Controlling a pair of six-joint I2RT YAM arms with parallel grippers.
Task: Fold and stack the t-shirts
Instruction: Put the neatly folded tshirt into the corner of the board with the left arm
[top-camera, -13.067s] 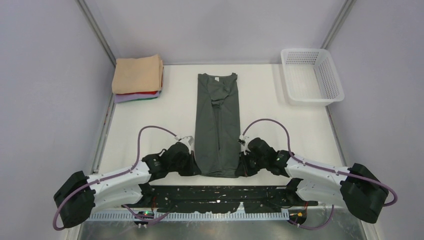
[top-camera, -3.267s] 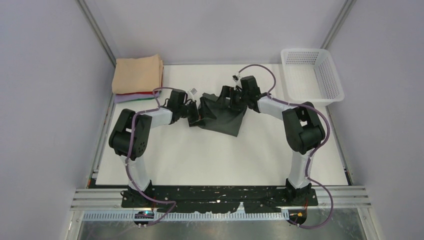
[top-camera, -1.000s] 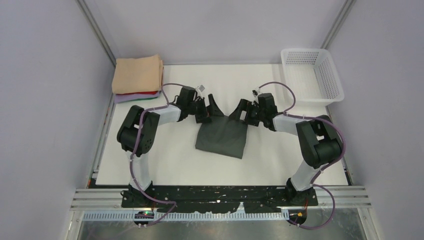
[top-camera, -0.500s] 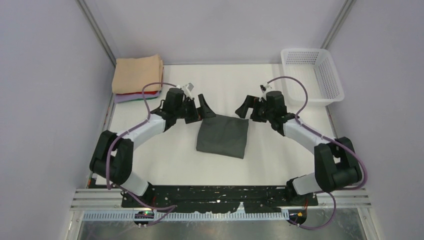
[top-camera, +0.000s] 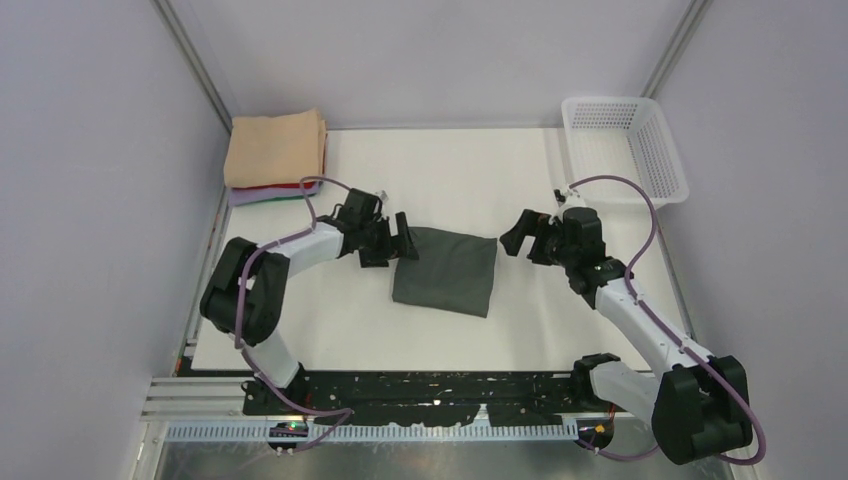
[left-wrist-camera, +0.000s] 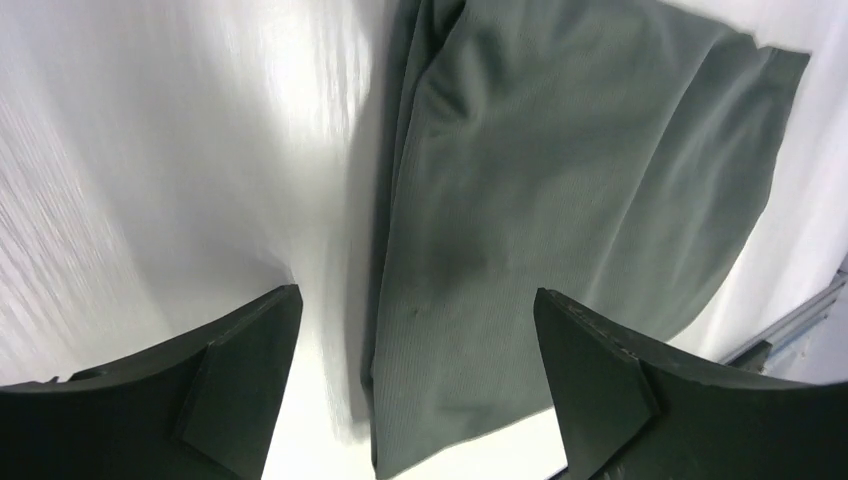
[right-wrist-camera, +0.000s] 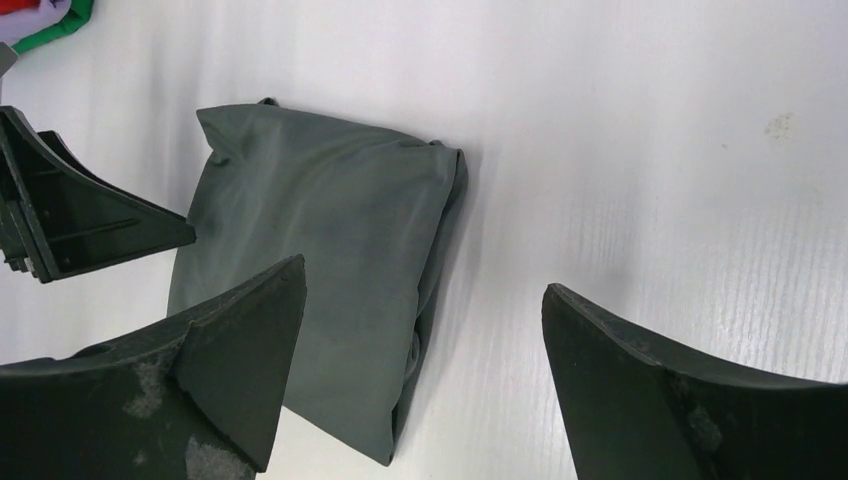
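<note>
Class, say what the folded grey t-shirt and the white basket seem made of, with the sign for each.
Folded grey t-shirt: soft matte knit cloth, perhaps cotton; fine texture, limp creases. White basket: probably rigid moulded plastic; even grid of holes, stiff rim.

Now the grey shirt (top-camera: 445, 270) lies folded; right gripper (top-camera: 514, 237) — withdrawn.

Charcoal t-shirt (top-camera: 446, 270) folded flat at centre; peach-topped folded stack (top-camera: 275, 148) far left

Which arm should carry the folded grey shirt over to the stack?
Probably left: the left gripper, open, sits at the shirt's edge, and the stack lies on that side. The right gripper stands apart from it.
</note>
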